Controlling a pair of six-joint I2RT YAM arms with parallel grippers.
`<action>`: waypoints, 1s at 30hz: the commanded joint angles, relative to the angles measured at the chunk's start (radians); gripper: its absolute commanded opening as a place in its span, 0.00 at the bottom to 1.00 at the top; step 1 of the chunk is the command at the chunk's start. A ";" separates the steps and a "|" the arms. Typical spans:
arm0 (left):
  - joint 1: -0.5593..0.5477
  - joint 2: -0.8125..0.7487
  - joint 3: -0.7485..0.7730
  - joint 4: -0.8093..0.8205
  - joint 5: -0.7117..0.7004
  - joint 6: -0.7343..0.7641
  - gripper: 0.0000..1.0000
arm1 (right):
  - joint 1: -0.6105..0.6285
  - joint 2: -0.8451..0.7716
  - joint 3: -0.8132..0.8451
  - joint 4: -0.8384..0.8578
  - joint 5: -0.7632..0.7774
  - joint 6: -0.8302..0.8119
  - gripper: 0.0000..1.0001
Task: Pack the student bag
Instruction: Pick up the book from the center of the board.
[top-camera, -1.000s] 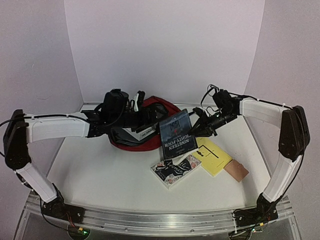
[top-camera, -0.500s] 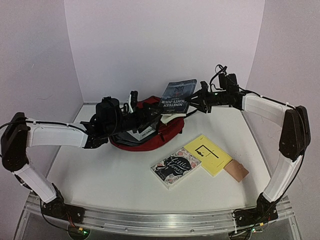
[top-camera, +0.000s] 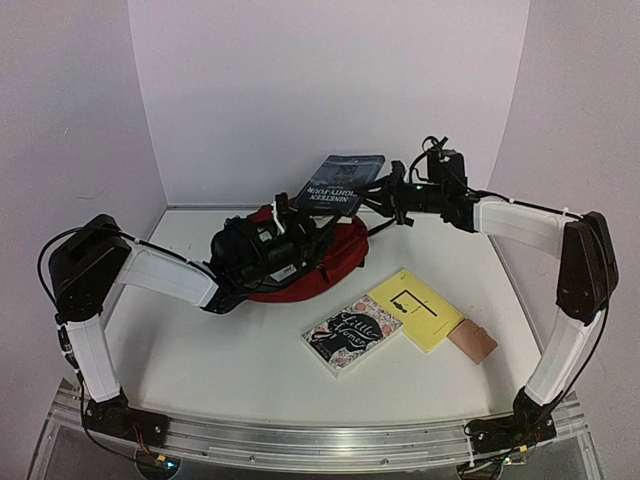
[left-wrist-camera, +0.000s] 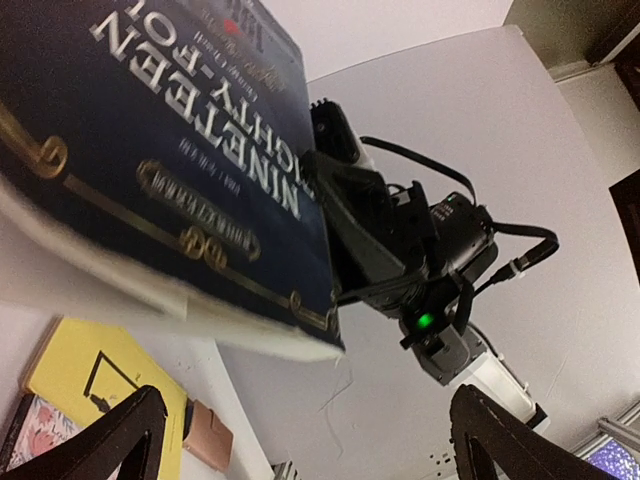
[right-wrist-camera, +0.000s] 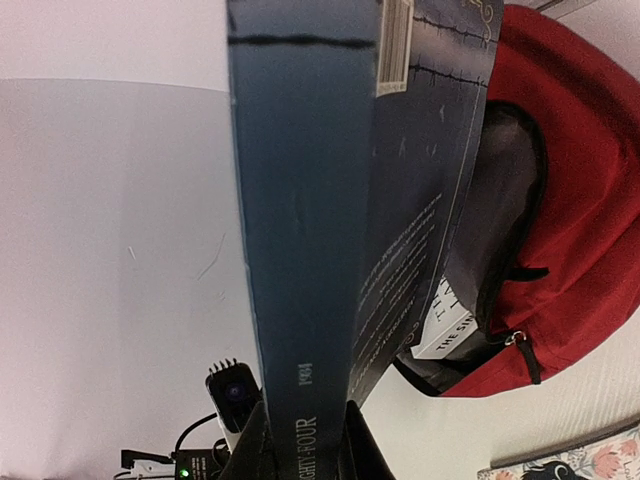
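We had the student bag (top-camera: 325, 262) lying flat on the table (top-camera: 200, 360), mid-table toward the back wall. Its long axis ran left-right, right end slightly farther from the arm bases. The mouth gaped upward, dark lining and black zip edge showing. In the right wrist view a white book (right-wrist-camera: 452, 328) sat inside the opening. The left gripper (top-camera: 283, 232) was at the mouth over the bag's left half, fingertips (left-wrist-camera: 130, 435) spread wide apart and aimed to the right; we couldn't tell whether they touched the fabric. The right gripper (top-camera: 378, 197) was clamped across the thickness of a blue book (top-camera: 338, 185), titled Nineteen Eighty-Four, near the middle of its spine. That book hung in the air above the bag, clear of it, with its long axis roughly up-down in the top view and the free edge toward the left arm. It was tilted: front cover facing the near side and the left wrist camera, back cover and spine toward the right wrist camera. Near-right of the bag and apart from it, three things lay flat on the table: a Little Women paperback (top-camera: 352, 335), a yellow booklet (top-camera: 420, 308) just beside it, and a small tan piece (top-camera: 472, 342) at the booklet's right corner.
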 joint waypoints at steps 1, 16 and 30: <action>0.000 0.030 0.016 0.204 -0.096 -0.085 1.00 | 0.036 -0.077 0.009 0.211 -0.021 0.028 0.00; 0.024 0.014 -0.148 0.397 -0.312 -0.111 0.67 | 0.072 -0.106 -0.111 0.266 -0.054 0.088 0.00; 0.052 -0.107 -0.262 0.395 -0.380 -0.031 0.28 | 0.172 -0.053 -0.183 0.329 -0.055 0.080 0.00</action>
